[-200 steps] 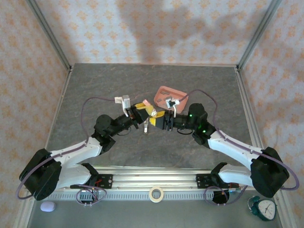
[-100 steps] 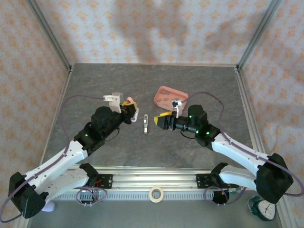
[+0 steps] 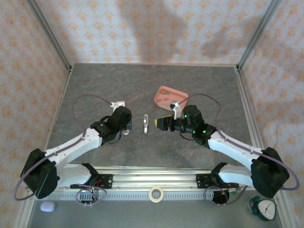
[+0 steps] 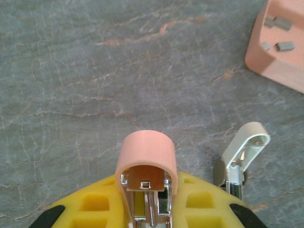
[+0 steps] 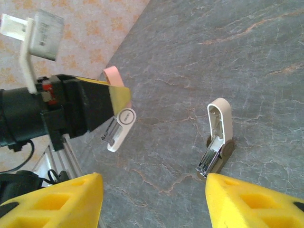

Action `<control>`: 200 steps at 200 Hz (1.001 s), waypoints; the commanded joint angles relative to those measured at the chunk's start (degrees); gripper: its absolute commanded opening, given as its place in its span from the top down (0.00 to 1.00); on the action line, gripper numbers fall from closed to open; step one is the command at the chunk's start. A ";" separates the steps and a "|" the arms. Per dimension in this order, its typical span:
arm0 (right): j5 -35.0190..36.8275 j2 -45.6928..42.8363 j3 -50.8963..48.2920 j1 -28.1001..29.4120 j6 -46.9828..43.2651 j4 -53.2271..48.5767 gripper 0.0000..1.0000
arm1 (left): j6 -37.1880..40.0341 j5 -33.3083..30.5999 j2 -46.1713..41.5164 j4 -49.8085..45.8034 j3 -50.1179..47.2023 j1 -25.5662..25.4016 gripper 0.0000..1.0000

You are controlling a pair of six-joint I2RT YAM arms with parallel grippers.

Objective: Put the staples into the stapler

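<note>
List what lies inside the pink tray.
Four small grey staples lie in the tray, seen from the left wrist; the rest of its floor runs out of frame. From above, the right arm's camera covers part of its near edge.

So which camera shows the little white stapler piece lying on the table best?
The right wrist view: the stapler piece lies whole, white cover raised off its metal base. The left wrist view catches it partly behind a yellow finger; the top external view shows a tiny pale sliver.
</note>
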 commanded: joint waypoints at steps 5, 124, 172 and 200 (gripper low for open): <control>0.69 -0.92 0.20 0.15 -0.59 -0.58 0.41 | -2.24 -0.39 4.66 4.32 0.26 0.35 1.00; 2.19 -3.31 -0.57 0.14 -1.83 -3.14 0.42 | -1.59 4.77 20.76 12.06 3.70 0.27 0.99; 2.11 -3.09 -0.48 0.15 -1.76 -2.96 0.42 | 0.02 3.35 22.22 13.21 4.34 0.26 0.98; 2.09 -3.09 -0.53 0.15 -1.78 -2.96 0.42 | 0.13 2.98 22.24 13.46 4.79 0.26 0.98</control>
